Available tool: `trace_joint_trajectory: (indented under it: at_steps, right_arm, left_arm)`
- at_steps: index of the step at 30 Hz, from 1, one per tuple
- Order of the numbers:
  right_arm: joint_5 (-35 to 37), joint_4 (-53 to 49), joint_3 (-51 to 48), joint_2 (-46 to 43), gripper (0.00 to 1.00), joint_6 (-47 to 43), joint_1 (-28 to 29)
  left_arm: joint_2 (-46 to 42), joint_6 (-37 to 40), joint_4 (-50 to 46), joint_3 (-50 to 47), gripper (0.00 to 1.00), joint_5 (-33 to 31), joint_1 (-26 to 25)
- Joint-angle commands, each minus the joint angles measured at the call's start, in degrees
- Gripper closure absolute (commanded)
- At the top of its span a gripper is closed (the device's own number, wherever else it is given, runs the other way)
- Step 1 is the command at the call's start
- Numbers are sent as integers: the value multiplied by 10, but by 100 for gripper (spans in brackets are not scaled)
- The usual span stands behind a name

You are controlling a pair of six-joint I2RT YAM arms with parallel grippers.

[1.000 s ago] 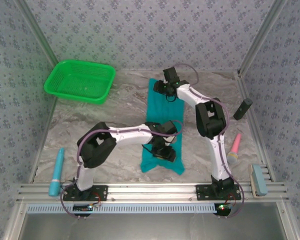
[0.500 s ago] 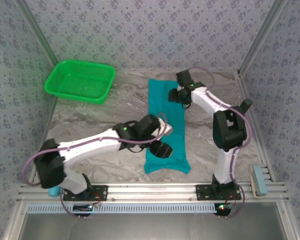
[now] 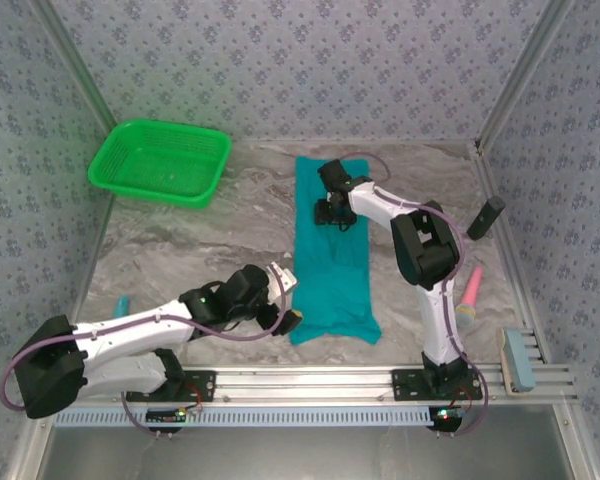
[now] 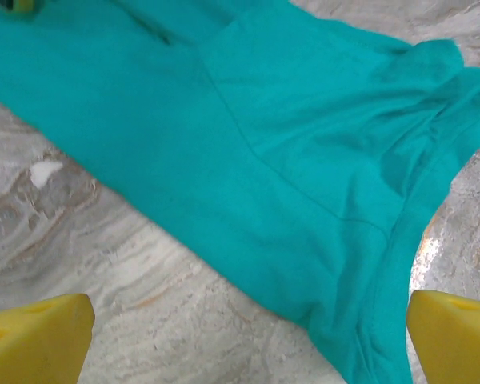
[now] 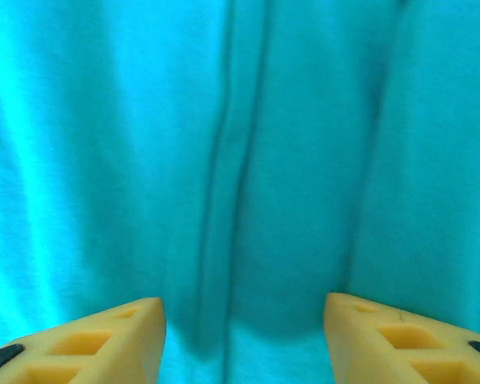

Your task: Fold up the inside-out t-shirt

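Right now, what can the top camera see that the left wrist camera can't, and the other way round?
From above you get the big picture: the teal t-shirt from end to end, both arms, the left gripper open by the shirt's near left edge, the right gripper over its far half, and the green basket at the back left. The left wrist camera brings the close-up: its own yellow fingertips spread wide, and a stitched seam near the shirt's edge. Both share the t-shirt lying on the marbled table.
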Motion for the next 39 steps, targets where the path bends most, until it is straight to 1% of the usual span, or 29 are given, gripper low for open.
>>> trace_joint_trajectory:
  at_steps: [1,3,5,7,9,11,12,14,15,16,18,19,20,21,22,23,24,26,27,31,34,36,38,39]
  right_arm:
    - [-30,-23,4,-7,44,-11,25]
    - [-40,-28,-22,-50,43,-10,28]
    - [-64,-8,-64,-116,43,-23,22]
    - [-79,6,-99,-183,43,-69,16]
    - [-84,10,-138,-254,43,-151,13]
    - [-70,27,-196,-328,44,-243,12]
    - [-80,21,-220,-358,44,-288,8]
    - [-147,-7,-258,-408,44,-402,-14]
    - [-171,-28,-267,-426,44,-460,-19]
    - [-172,-50,-296,-440,43,-513,-15]
    - [-214,-124,-328,-462,42,-647,-15]
    - [-227,-155,-350,-475,41,-715,-14]
    - [-218,-167,-377,-490,35,-757,-9]
    - [-210,-184,-407,-499,34,-818,2]
    - [-202,-196,-425,-506,33,-857,12]
    - [-197,-201,-444,-513,30,-876,21]
    - [-200,-203,-465,-524,29,-912,28]
    - [-204,-192,-495,-548,29,-935,31]
    - [-212,-206,-501,-553,29,-945,28]
    - [-203,-231,-526,-551,28,-985,42]
    - [-170,-173,-571,-552,28,-997,70]
    - [-135,-118,-596,-551,27,-1008,83]
    - [-98,-91,-608,-541,27,-1024,90]
    - [-88,-90,-608,-535,28,-1029,95]
  left_arm:
    - [-31,71,21,-23,0,60,-2]
    - [-50,126,26,-40,1,74,-15]
    - [-67,190,21,-54,1,77,-33]
    - [-74,236,16,-55,1,75,-35]
    - [-63,283,2,-47,1,78,-35]
    - [-33,319,-2,-35,0,72,-35]
    - [-16,333,-2,-31,1,71,-35]
    - [25,362,19,-26,1,76,-32]
    - [46,374,34,-26,1,81,-26]
    - [70,389,42,-21,2,89,-20]
    - [116,421,36,-1,5,99,-13]
    - [136,432,27,10,7,115,-7]
    - [152,438,23,17,8,136,-1]
    - [165,443,26,20,8,146,2]
    - [174,447,29,21,8,150,3]
    - [182,452,32,22,9,153,3]
    - [186,454,35,23,10,159,3]
    - [189,465,38,22,11,166,3]
    - [189,471,37,21,11,167,5]
    - [200,490,39,17,14,194,17]
    - [216,492,32,29,17,204,17]
    - [226,494,27,35,20,215,17]
    - [237,496,23,41,22,224,17]
    - [243,500,18,45,25,229,16]
